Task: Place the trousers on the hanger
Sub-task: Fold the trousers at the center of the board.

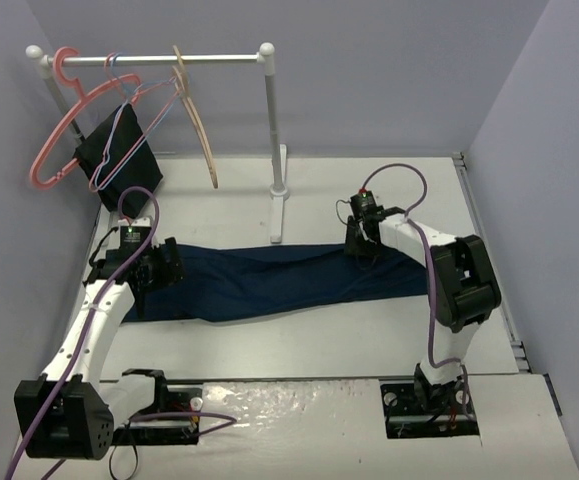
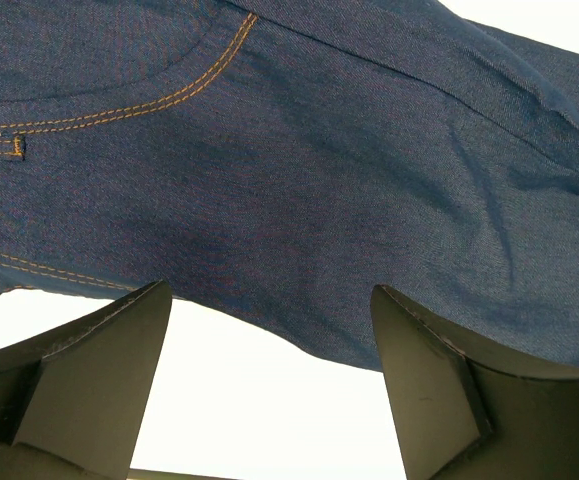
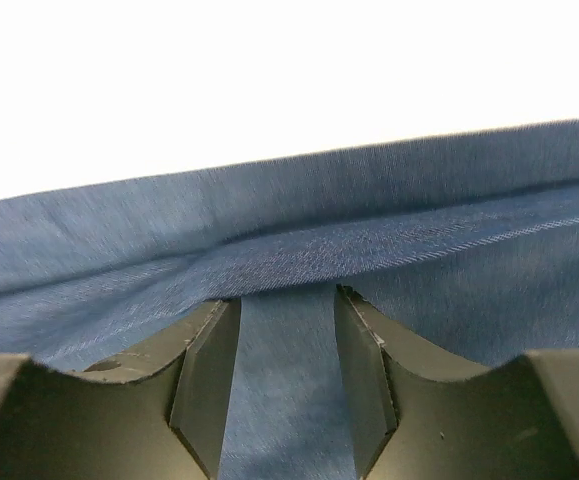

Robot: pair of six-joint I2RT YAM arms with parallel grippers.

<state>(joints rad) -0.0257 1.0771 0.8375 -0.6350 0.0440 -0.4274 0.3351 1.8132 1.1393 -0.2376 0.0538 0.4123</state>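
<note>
The trousers [image 1: 279, 280] lie flat across the table [image 1: 319, 345], well apart from the hanger [image 1: 197, 120] on the rail [image 1: 219, 59] (nothing lifted yet). The right gripper [image 3: 287, 300] stands narrow astride a denim fold, grip unclear; the left gripper [image 2: 269, 295] is spread wide at the waist end, empty

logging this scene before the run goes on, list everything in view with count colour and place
trousers: one, dark navy denim, flat across the middle of the table
wooden hanger: one, light tan, hooked on the rail
pink hanger: one, pink, left end of the rail
wire hangers: count unclear, purplish, between the pink and wooden ones
black cloth: one, black, hanging under the wire hangers
rail stand: one, white posts with a metal bar, back of the table
table: one, white
left gripper: one, black, open over the waist end
right gripper: one, black, jaws narrow at a fold near the leg end, grip unclear
</note>
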